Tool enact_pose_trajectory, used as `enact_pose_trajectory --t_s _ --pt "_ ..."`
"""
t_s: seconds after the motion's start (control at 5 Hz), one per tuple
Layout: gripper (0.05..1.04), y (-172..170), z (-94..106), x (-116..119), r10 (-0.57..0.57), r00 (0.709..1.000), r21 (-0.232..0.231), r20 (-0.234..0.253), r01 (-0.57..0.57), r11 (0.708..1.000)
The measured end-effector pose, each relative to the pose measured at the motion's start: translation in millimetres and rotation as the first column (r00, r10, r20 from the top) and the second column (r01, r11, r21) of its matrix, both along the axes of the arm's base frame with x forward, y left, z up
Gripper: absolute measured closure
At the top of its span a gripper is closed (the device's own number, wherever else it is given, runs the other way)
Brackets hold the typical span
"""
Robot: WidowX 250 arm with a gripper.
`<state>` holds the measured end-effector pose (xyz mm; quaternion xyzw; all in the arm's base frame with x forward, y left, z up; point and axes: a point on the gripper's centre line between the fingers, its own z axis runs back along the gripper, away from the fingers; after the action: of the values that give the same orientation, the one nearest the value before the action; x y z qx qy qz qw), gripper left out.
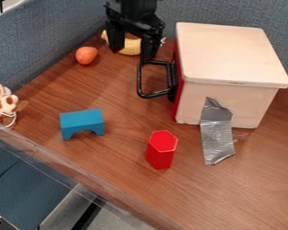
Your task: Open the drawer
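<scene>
Black two-finger gripper point(132, 52) was open, one tip by top of black loop handle point(140, 81). Drawer with red front point(178, 92) sat beside jaws, looked shut. Tip could slip off if hooked too high; pale wooden box point(231, 54) could slide if silver tape point(217, 134) let go. Yellow curved banana point(132, 46) and blue cloth wall point(44, 42) boxed in jaws' far side. Room to pull: brown wooden table point(113, 96), out from handle.

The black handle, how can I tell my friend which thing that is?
On the brown table sits a big pale box. Its red front has the black handle sticking out, bent like a squared loop. The gripper by its top is black too, but the handle is joined to the box.
</scene>
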<state>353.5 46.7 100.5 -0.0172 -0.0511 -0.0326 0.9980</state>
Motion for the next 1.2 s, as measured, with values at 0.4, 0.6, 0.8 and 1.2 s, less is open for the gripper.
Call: enact_pose_trajectory --t_s 0.4,0.6,0.8,1.2 --pt "0.083 11 -25.7 7 0.09 0.996 0.002 -0.013 -0.09 0.996" --pt "0.083 13 -38.4 9 0.122 0.992 0.005 -0.025 -0.122 0.993" --pt "0.083 14 -48.3 11 0.166 0.986 0.006 -0.033 -0.166 0.986" --pt "0.083 3 -51.8 15 0.201 0.979 -0.031 -0.024 -0.201 0.979"
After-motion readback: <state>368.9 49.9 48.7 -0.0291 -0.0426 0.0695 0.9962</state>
